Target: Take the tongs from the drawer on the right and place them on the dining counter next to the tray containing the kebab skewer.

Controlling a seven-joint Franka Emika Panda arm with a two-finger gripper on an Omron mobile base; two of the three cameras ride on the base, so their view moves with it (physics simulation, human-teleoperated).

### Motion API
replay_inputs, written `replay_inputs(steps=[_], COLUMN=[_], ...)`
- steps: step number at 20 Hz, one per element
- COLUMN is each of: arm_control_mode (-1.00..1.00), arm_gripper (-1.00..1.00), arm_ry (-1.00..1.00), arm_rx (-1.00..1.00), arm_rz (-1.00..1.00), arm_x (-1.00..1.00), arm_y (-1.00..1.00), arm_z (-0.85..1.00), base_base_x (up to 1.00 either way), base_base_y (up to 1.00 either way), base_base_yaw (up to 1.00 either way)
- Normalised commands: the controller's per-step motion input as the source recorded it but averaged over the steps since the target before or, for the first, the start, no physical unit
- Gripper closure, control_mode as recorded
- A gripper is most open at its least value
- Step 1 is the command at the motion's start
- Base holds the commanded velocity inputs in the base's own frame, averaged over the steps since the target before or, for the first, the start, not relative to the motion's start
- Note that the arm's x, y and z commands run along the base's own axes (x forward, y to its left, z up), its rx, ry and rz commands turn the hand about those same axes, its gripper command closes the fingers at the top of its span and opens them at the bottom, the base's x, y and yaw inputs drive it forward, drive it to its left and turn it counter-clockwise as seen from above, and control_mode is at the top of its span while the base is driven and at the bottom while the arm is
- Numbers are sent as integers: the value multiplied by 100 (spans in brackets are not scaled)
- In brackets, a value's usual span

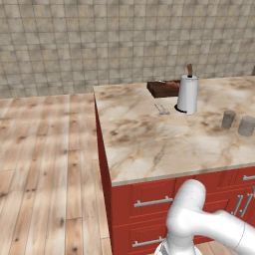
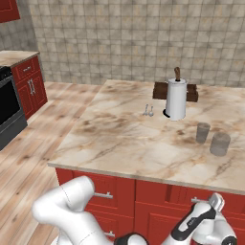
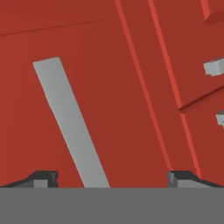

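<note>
The dining counter (image 1: 149, 139) takes up most of the scene: a big island with a beige, brown-veined marble top over a red cabinet base with grey bar handles on its drawer fronts (image 2: 158, 191). The robot is parked right at that front, arm folded down low.

At the far side of the top sits the tray (image 1: 162, 88), dark brown wood — the white paper towel roll (image 1: 188, 93) stands upright just in front of it and hides part of it. I can't make out the kebab skewer, too small and blurry back there. A small silvery utensil (image 1: 161, 109) lies flat on the marble just beside the roll's base. Two greyish tumblers (image 2: 211, 139) stand nearer the robot's edge, close together and well apart from the tray.

In the hand view the gripper (image 3: 111, 177) has its jaws spread wide with nothing between them. It points straight at a red drawer front, with a grey handle bar (image 3: 70, 122) running slantwise just ahead of the tips.

The tongs — can't spot them; every drawer front looks closed.
</note>
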Motion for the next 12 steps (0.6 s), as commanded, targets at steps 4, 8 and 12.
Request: replay_inputs(steps=[4, 8, 12], arm_control_mode=[-100, -100, -100], arm_gripper=[-100, -100, -100], arm_ry=[0, -3, -3], arm_rx=[3, 2, 2], arm_rz=[0, 0, 0], arm_x=[27, 27, 24], arm_y=[-14, -16, -16], arm_z=[-8, -16, -21], base_base_x=[0, 0, 0], base_base_y=[0, 0, 0], base_base_yaw=[0, 0, 0])
